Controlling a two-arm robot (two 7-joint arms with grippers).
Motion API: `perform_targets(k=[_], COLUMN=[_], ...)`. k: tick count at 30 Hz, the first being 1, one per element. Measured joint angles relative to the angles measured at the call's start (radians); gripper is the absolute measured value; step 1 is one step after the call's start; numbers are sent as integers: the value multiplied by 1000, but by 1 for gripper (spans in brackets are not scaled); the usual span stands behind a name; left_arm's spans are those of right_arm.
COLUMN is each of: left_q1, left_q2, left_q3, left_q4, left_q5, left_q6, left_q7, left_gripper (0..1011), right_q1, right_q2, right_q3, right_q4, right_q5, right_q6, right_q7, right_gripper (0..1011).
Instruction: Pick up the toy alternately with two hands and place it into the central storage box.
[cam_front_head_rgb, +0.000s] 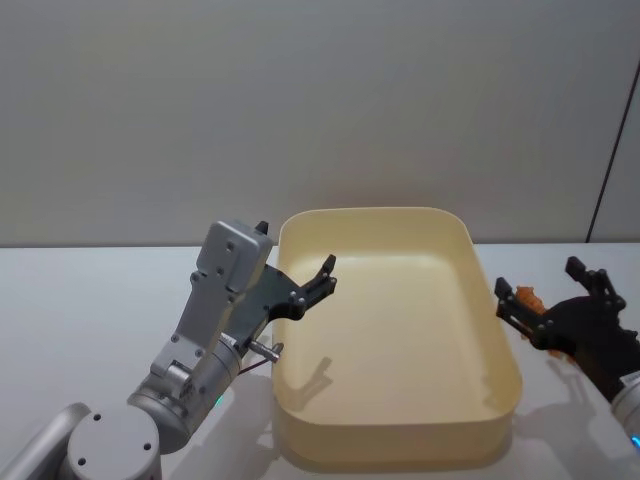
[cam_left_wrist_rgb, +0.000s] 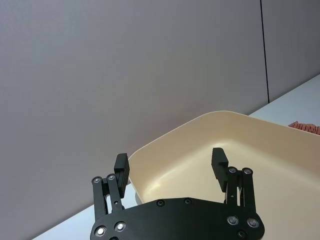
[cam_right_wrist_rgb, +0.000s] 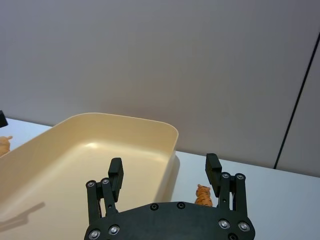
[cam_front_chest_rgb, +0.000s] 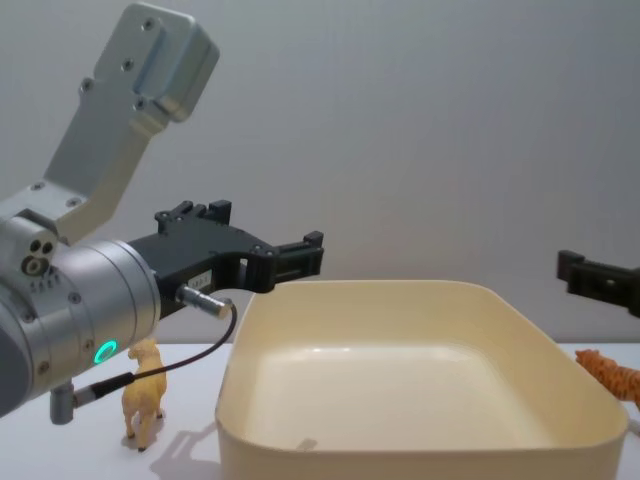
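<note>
The central storage box (cam_front_head_rgb: 500, 400) is a large cream-yellow tub in the middle of the table, with nothing inside. A small orange striped toy tiger (cam_front_head_rgb: 527, 296) stands on the table just outside its right wall. My right gripper (cam_front_head_rgb: 538, 278) hovers open over the tiger (cam_right_wrist_rgb: 203, 195), which shows close to one finger (cam_right_wrist_rgb: 212, 169). A small yellow toy animal (cam_front_chest_rgb: 145, 400) stands on the table left of the box. My left gripper (cam_front_head_rgb: 297, 245) is open and holds nothing; it sits raised over the box's left rim (cam_left_wrist_rgb: 165, 137), well above that yellow toy.
The white table (cam_front_head_rgb: 90, 300) stretches to both sides of the box. A plain grey wall (cam_front_head_rgb: 300, 100) stands behind it. The left arm's silver wrist (cam_front_chest_rgb: 70, 320) with its green ring light and a loose cable hangs above the yellow toy.
</note>
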Motion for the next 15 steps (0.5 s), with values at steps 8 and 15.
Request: perform_targets(k=[8,15], left_q1=[0,0], left_q2=[0,0], left_q3=[0,0], left_q4=[0,0], left_q5=[0,0], left_q6=[0,0], left_q7=[0,0], left_gripper=[1001,1001], right_q1=[-16,-56], right_q2=[41,91], right_q3=[34,74], right_q4=[-10,-34], right_q5=[11,31], right_q6=[14,48], right_q7=[-23,-43], right_gripper=[1001,1001])
